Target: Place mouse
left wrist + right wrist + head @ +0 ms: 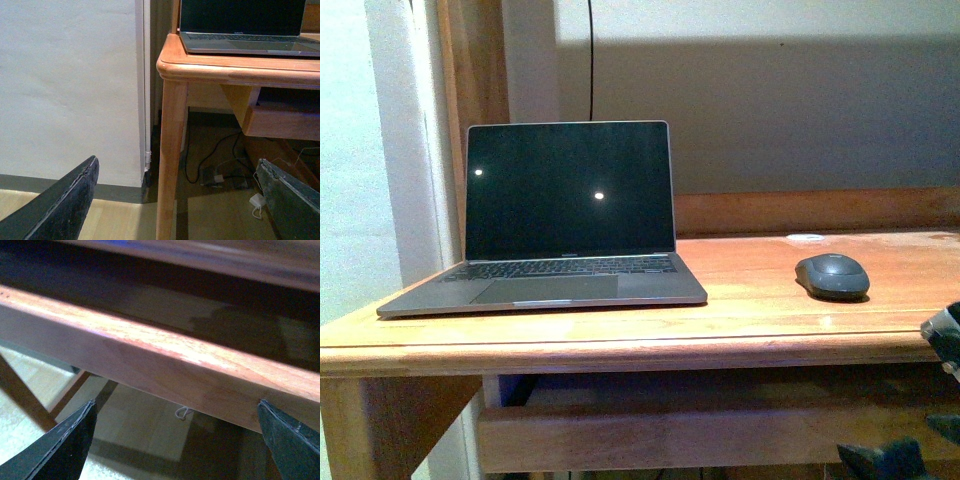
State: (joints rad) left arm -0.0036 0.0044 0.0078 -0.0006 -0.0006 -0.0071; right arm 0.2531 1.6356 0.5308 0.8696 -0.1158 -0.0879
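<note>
**On the tabletop, mouse lies free**

Right of the open grey laptop [555, 225], the small dark grey oval plastic mouse [832, 275] rests on the wooden tabletop [750, 300], well apart from it. Both grippers, left [177, 200] and right [175, 440], hang below the tabletop, fingers [65, 200] spread wide, holding nothing.

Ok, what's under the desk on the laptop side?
In the left wrist view, under the desk: dark cables, a white adapter and a drawer front. The drawer's inside is hidden, and the floor further in is too dark to read.
</note>
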